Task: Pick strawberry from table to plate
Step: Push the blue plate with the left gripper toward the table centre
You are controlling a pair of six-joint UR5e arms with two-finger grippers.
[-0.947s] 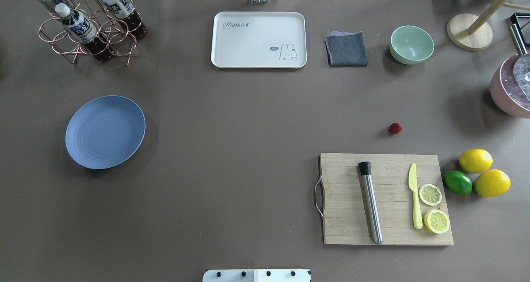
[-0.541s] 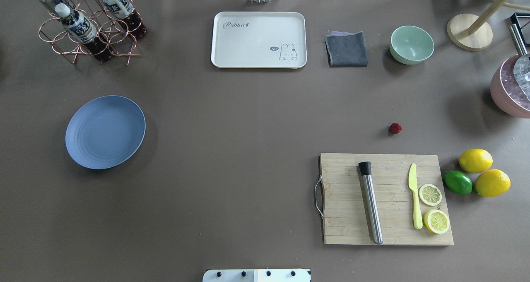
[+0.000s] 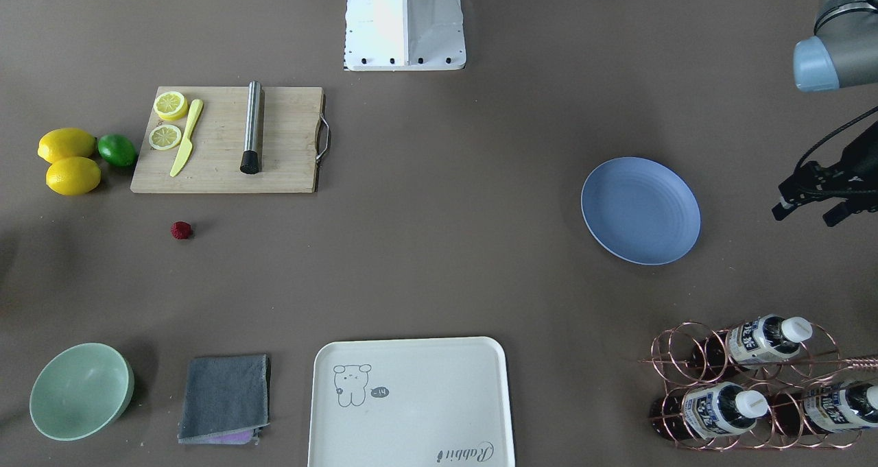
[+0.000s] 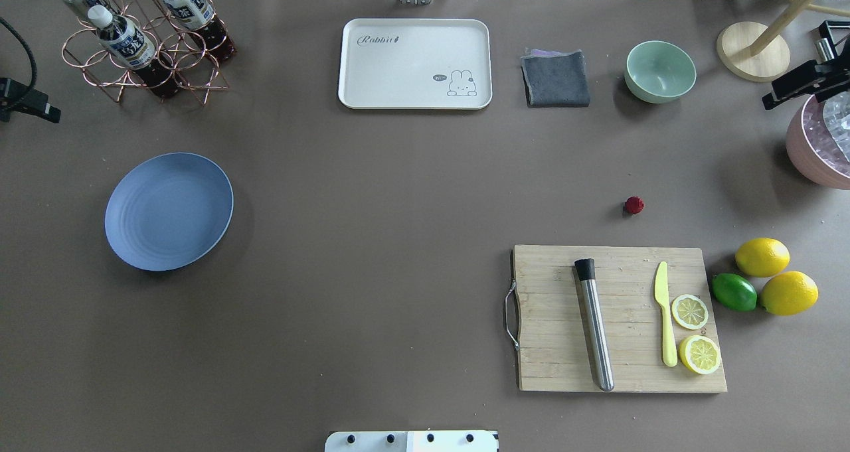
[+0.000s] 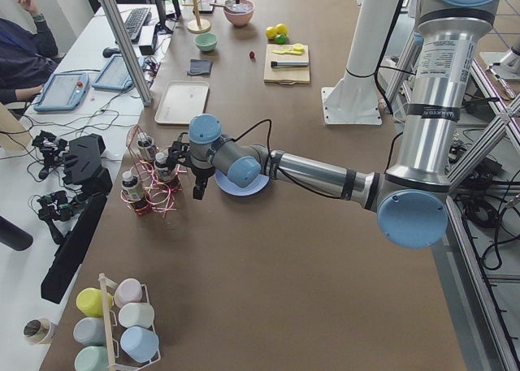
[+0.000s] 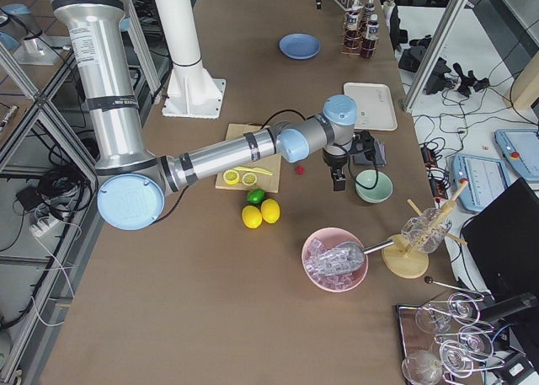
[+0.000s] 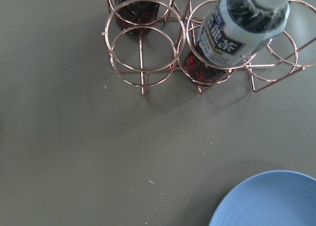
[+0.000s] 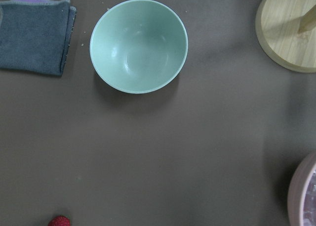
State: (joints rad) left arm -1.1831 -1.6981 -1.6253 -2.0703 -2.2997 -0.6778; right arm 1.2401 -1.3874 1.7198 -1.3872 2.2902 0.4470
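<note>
On the counter [image 4: 398, 239]: the strawberry [image 4: 634, 205] lies right of centre in the overhead view. It sits just above the board's [image 4: 617, 319] top edge and touches nothing but the counter.
Plate [image 4: 169, 211]: at the left of the overhead view, with nothing on it. It is well apart from the strawberry, most of the frame's width away.
Left gripper [image 3: 804, 216]: at the right edge of the front-facing view, beside the plate. Its fingers are spread and hold nothing.
Right gripper [image 4: 790, 88]: in the upper right corner of the overhead view, next to the pink bowl [image 4: 820, 140]. Its fingers are spread. Its wrist view has the strawberry at the bottom left edge.
Done: nothing, as far as I can judge; the strawberry is not yet grasped.
To do: reach, grasp, lift, carry across and release on the plate.
Edges: the board's top edge is the closest thing below the strawberry. The lemons [image 4: 762, 257] lie to the lower right and the green bowl [image 4: 660, 71] well above.
Open room: a broad bare band of counter runs through mid-frame from the strawberry to the plate. The tray [image 4: 415, 64] sits above that lane, at top centre. The bottle rack [image 4: 146, 47], above the plate at upper left, is likely the only thing to mind at the drop.
</note>
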